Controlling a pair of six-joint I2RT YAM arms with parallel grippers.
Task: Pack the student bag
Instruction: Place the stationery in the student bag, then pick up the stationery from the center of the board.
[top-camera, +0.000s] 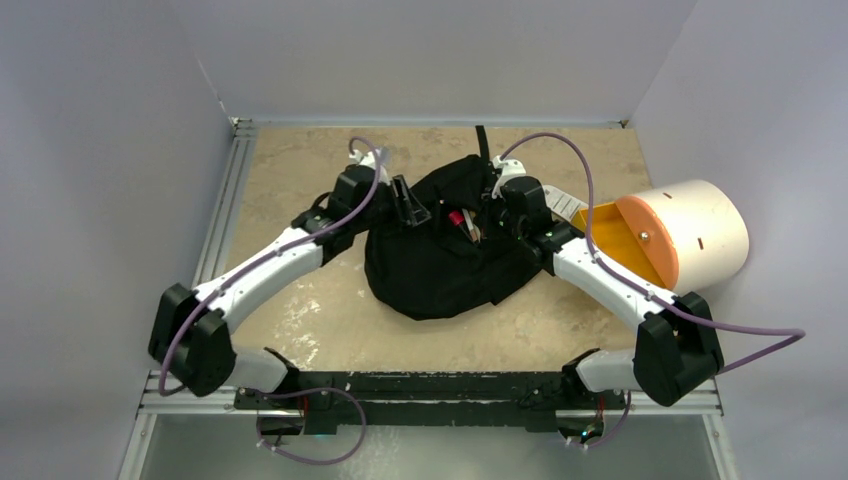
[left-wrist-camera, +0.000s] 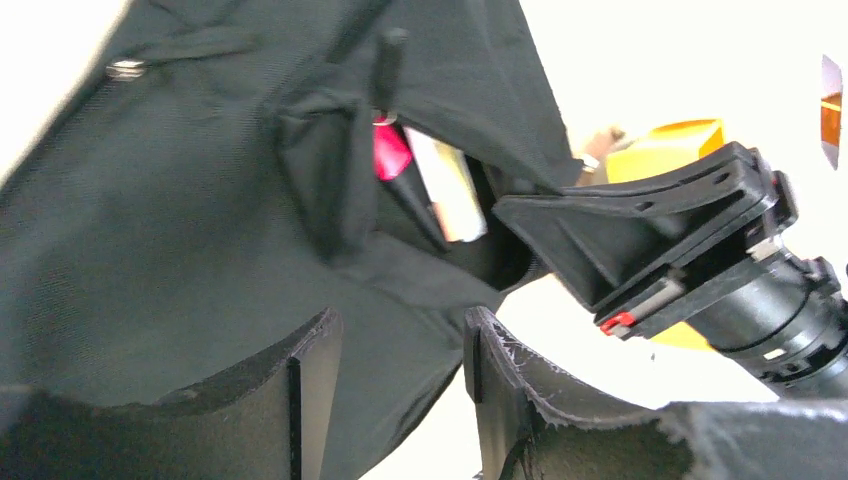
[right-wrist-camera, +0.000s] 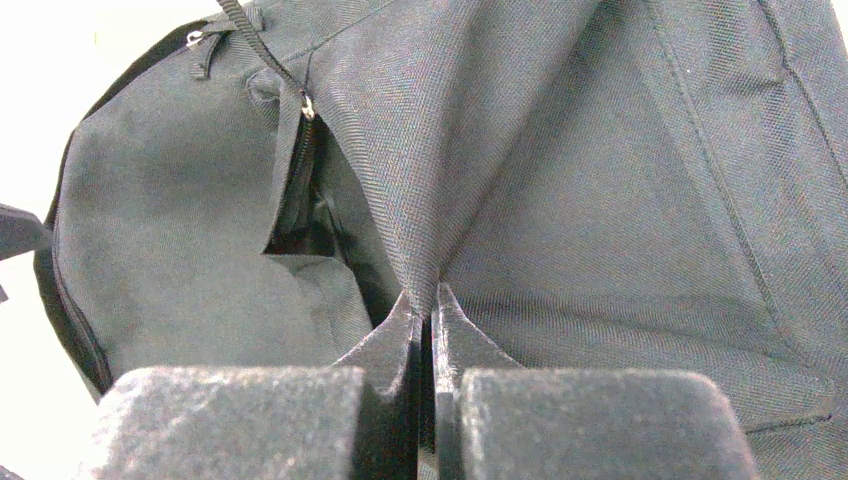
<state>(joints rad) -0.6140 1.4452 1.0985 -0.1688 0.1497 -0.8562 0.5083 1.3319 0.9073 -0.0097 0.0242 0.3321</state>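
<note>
The student bag (top-camera: 440, 265) is a black fabric backpack lying in the middle of the table. At its opening a red item (left-wrist-camera: 391, 152) and a cream item (left-wrist-camera: 447, 186) stick out; they also show in the top view (top-camera: 458, 219). My left gripper (left-wrist-camera: 400, 332) is open at the bag's left side, its jaws apart with nothing between them. It shows in the top view (top-camera: 408, 206) too. My right gripper (right-wrist-camera: 426, 302) is shut on a raised fold of the bag's fabric (right-wrist-camera: 420, 200) at the right of the opening (top-camera: 497, 207).
A large cream-and-orange cylinder (top-camera: 690, 235) lies on its side at the right, its orange open end facing the bag. A white tag (top-camera: 566, 205) lies between it and the bag. Grey walls enclose the table (top-camera: 300, 330) on three sides.
</note>
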